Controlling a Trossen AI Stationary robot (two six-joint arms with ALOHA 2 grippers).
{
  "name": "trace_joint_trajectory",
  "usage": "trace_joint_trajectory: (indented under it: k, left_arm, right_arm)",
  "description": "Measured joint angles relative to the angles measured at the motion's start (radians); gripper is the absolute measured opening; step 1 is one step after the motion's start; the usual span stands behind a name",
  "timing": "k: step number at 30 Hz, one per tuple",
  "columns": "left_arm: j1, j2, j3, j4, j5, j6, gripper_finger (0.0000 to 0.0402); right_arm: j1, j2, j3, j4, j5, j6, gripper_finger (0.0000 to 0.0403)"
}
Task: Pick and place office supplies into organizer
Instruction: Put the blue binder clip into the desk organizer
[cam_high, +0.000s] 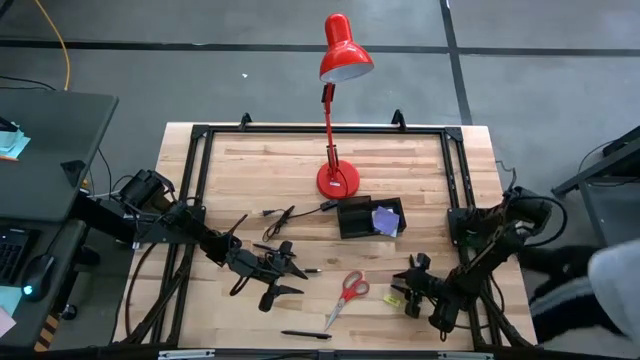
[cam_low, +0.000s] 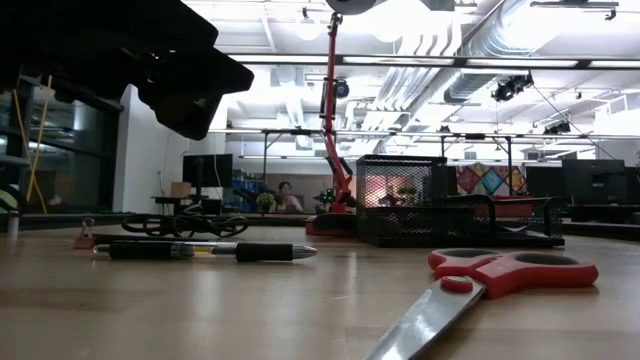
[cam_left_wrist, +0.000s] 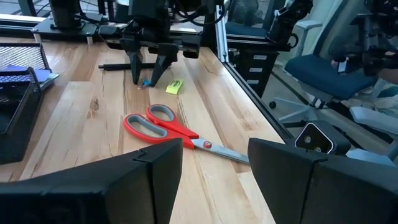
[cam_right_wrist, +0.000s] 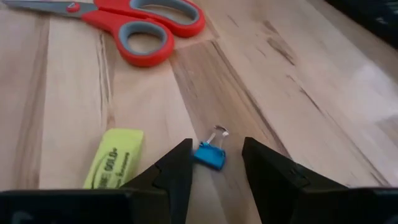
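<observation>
Red-handled scissors (cam_high: 347, 294) (cam_left_wrist: 163, 126) lie flat on the wooden table between my two grippers. A yellow-green eraser (cam_right_wrist: 114, 158) (cam_high: 393, 296) and a tiny blue binder clip (cam_right_wrist: 210, 155) lie next to my right gripper (cam_right_wrist: 217, 143) (cam_high: 410, 293). That gripper is open, slants down, and its fingertips stand on either side of the clip. My left gripper (cam_left_wrist: 214, 144) (cam_high: 288, 275) is open, nothing between its fingers, left of the scissors. The black organizer (cam_high: 368, 217) stands further back with a purple pad (cam_high: 385, 218) inside. One black pen (cam_high: 305, 335) lies near the front edge.
A red desk lamp (cam_high: 338, 180) stands on its round base behind the organizer. A thin black cable (cam_high: 285, 215) lies left of the organizer. A black frame (cam_high: 200, 135) rims the table. Bare wood lies between the scissors and the organizer.
</observation>
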Motion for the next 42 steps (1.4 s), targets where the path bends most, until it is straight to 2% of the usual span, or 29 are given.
trace_joint_trajectory:
  k: [3, 7, 23, 27, 36, 42]
  left_arm:
    - [0.0, 0.0, 0.0, -0.001, 0.0, 0.001, 0.0173]
    - [0.0, 0.0, 0.0, -0.003, 0.0, 0.002, 0.0173]
    - [0.0, 0.0, 0.0, -0.005, 0.0, 0.002, 0.0173]
    - [0.0, 0.0, 0.0, -0.007, 0.0, 0.002, 0.0173]
    - [0.0, 0.0, 0.0, -0.008, 0.0, 0.002, 0.0173]
    - [0.0, 0.0, 0.0, -0.007, 0.0, 0.002, 0.0173]
  right_arm:
    - [0.012, 0.002, -0.004, 0.007, 0.038, 0.021, 0.014]
    - [0.002, 0.003, -0.002, 0.011, 0.019, 0.058, 0.014]
    - [-0.055, 0.029, 0.0, 0.02, -0.003, 0.021, 0.0136]
    - [-0.044, 0.032, -0.001, 0.02, 0.002, 0.029, 0.0114]
    - [0.003, 0.036, -0.004, 0.023, 0.057, 0.082, 0.0037]
    - [0.005, 0.038, -0.006, 0.065, 0.084, 0.042, 0.0034]
